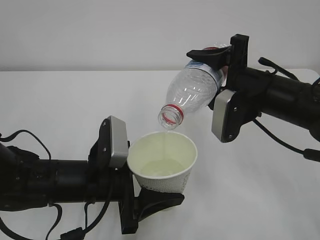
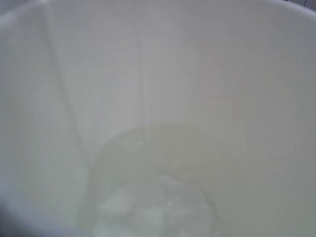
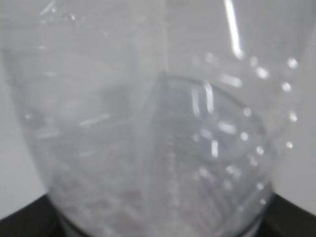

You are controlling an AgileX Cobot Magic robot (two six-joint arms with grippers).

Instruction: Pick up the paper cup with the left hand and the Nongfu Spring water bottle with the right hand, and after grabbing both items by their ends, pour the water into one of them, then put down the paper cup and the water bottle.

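Observation:
The paper cup (image 1: 162, 162) is held upright above the table, with my left gripper (image 1: 152, 192) shut on its lower part. Its cream inside fills the left wrist view (image 2: 197, 98), and shallow water (image 2: 158, 207) lies at the bottom. My right gripper (image 1: 220, 75) is shut on the base end of the Nongfu Spring water bottle (image 1: 192, 95). The bottle tilts down to the left, its open red-ringed mouth (image 1: 170, 117) just above the cup's far rim. The clear ribbed bottle wall (image 3: 148, 123) fills the right wrist view. I can make out a thin, faint stream.
A white table (image 1: 65, 105) stretches under both arms to a pale wall behind. Black cables (image 1: 280, 140) hang from the right arm, and more loop below the left arm (image 1: 30, 145).

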